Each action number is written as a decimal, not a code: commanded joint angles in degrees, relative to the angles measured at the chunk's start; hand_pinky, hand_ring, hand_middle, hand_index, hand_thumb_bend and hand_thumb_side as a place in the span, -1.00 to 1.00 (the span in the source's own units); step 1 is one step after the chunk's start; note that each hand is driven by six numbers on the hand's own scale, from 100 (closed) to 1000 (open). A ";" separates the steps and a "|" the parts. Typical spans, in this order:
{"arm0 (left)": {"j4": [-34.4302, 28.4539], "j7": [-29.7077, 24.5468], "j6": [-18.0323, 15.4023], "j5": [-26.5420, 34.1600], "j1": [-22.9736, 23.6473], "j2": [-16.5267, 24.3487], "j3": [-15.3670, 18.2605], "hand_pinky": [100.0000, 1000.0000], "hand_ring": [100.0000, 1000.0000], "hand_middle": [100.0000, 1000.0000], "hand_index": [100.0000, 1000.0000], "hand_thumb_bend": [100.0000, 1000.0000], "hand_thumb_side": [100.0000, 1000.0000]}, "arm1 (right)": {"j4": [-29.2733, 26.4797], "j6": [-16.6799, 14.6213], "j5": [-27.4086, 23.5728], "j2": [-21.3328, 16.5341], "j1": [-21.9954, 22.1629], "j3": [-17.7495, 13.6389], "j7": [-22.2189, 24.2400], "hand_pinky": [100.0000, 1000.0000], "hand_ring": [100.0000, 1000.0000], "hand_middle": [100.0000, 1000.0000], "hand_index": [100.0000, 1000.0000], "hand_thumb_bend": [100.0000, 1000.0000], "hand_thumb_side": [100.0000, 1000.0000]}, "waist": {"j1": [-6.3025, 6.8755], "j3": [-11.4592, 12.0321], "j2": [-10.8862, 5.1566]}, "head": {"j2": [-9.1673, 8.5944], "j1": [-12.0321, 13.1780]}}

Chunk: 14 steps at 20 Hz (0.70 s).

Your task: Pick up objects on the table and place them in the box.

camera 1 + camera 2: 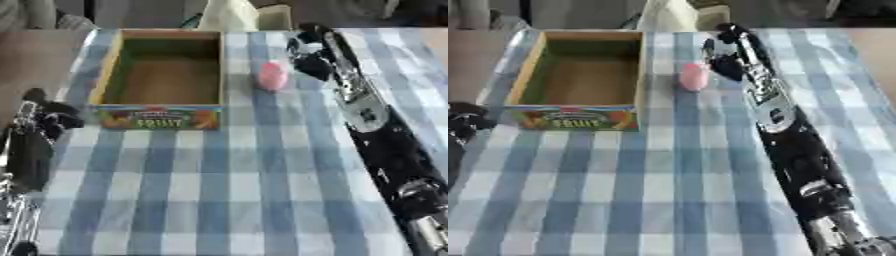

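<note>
A pink rounded object point(272, 76) is lying on the checked cloth just right of the box point(112, 70); the cardboard box is sitting open-topped, "FRUIT" printed on its near wall.

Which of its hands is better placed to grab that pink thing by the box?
The right hand: it already reaches beside the pink object, right of the box. The left hand sits at the table's near-left edge, with the box between.

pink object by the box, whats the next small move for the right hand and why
Probably ease the right hand a little toward the pink object and close its fingers round it. The object lies on the checked cloth just right of the open box, apart from it, and the hand sits right beside it without clearly holding it. The box looks empty.
</note>
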 commanded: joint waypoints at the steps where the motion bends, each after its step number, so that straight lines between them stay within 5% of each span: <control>1: -0.89 -0.26 -0.09 -0.14 -0.39 0.42 -0.10 0.33 -0.11 -0.07 0.00 -0.87 0.66 | 1.39 -0.55 4.23 0.32 -2.17 -0.23 1.06 0.07 0.69 0.51 0.75 -1.00 -0.35 | 0.07 0.13 -0.87 | -0.41 -0.10; 14: -0.74 -0.61 -0.03 -0.18 -0.46 0.36 -0.29 0.33 -0.10 -0.07 0.00 -0.86 0.66 | 6.33 -1.21 15.24 3.05 -4.24 -1.35 4.35 0.18 0.79 0.69 0.84 -0.76 -0.18 | -0.06 0.60 -0.81 | -0.35 -0.29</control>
